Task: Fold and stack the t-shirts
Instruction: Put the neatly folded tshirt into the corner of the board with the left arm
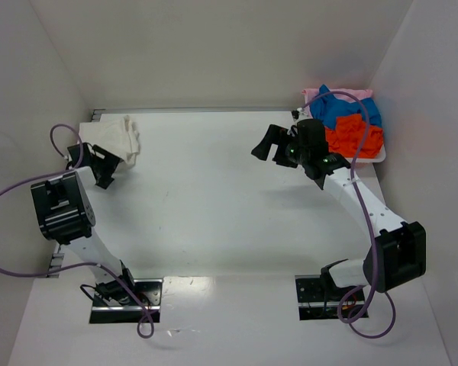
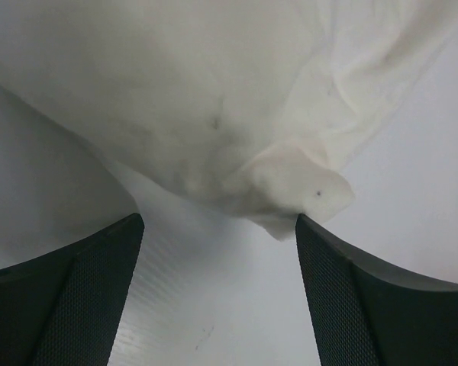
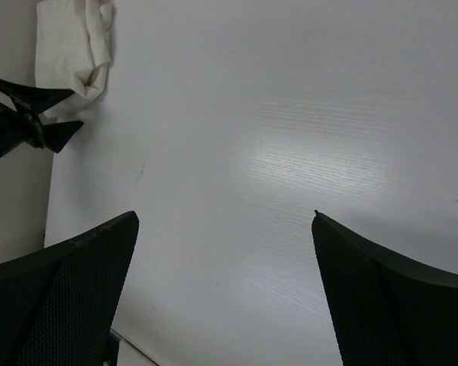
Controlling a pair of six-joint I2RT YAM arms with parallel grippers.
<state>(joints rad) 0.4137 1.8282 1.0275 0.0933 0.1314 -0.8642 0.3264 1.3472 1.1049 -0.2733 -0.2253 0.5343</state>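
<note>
A folded off-white t-shirt (image 1: 113,136) lies at the table's far left, filling the top of the left wrist view (image 2: 214,99). My left gripper (image 1: 99,162) (image 2: 217,221) sits just in front of it, open, with bare table between its fingers. A cloth corner lies close by one fingertip (image 2: 305,229). My right gripper (image 1: 269,148) (image 3: 225,217) hovers open over the table's middle right, holding nothing. Behind it, blue (image 1: 347,110), orange-red (image 1: 356,137) and pale pink (image 1: 314,94) t-shirts lie crumpled together. The right wrist view shows the off-white t-shirt (image 3: 72,53) far off, with the left gripper (image 3: 30,114) beside it.
A shallow white tray (image 1: 370,159) at the back right holds the coloured shirts. White walls close in the table on the left, back and right. Both arm bases (image 1: 126,293) (image 1: 328,293) stand at the near edge.
</note>
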